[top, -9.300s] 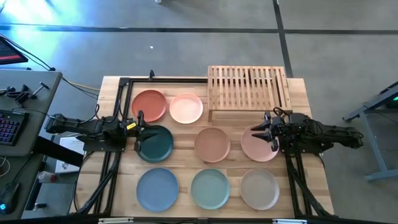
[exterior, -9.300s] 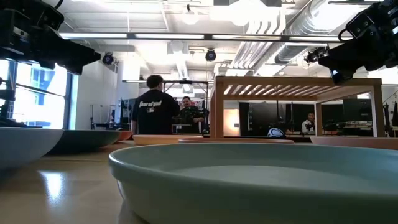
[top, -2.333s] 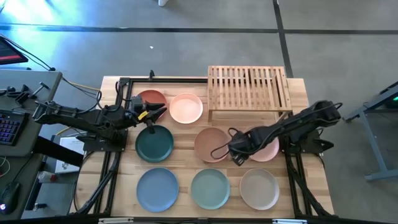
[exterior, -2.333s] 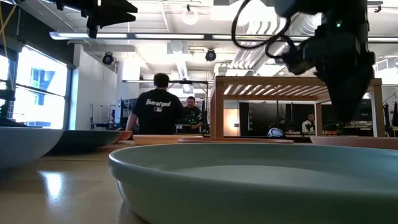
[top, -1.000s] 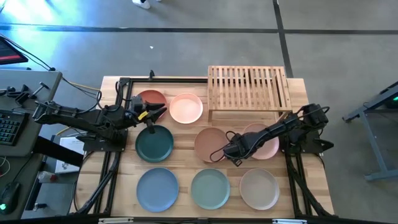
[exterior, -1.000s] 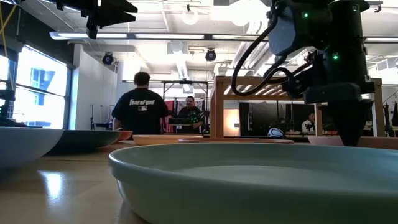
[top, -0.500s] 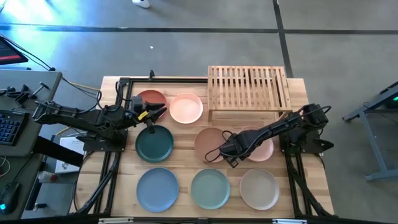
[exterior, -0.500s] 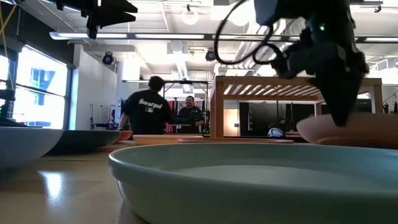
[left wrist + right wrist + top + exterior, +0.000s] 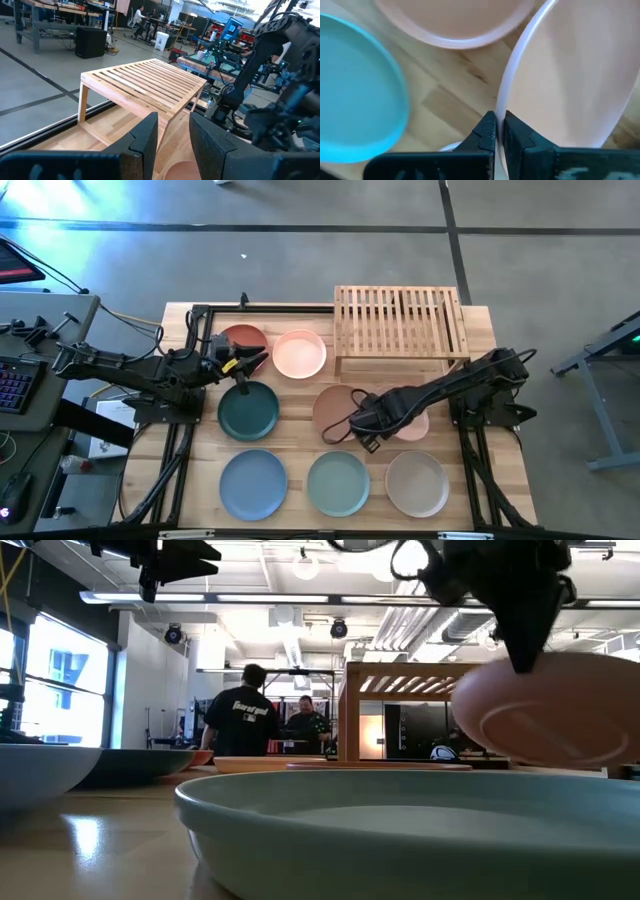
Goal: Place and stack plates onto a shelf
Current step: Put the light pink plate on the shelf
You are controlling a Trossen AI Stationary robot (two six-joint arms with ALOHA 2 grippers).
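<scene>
Right gripper pinched on the rim of the salmon plate. A second ago that plate lay flat on the table; now it hangs tilted in the air, clear of the wood, beside the tan plate. Right arm has drawn slightly further toward the table's middle. Shelf still bare. Left gripper now still, raised between rust red plate and dark teal plate, fingers narrowly apart, holding nothing.
</scene>
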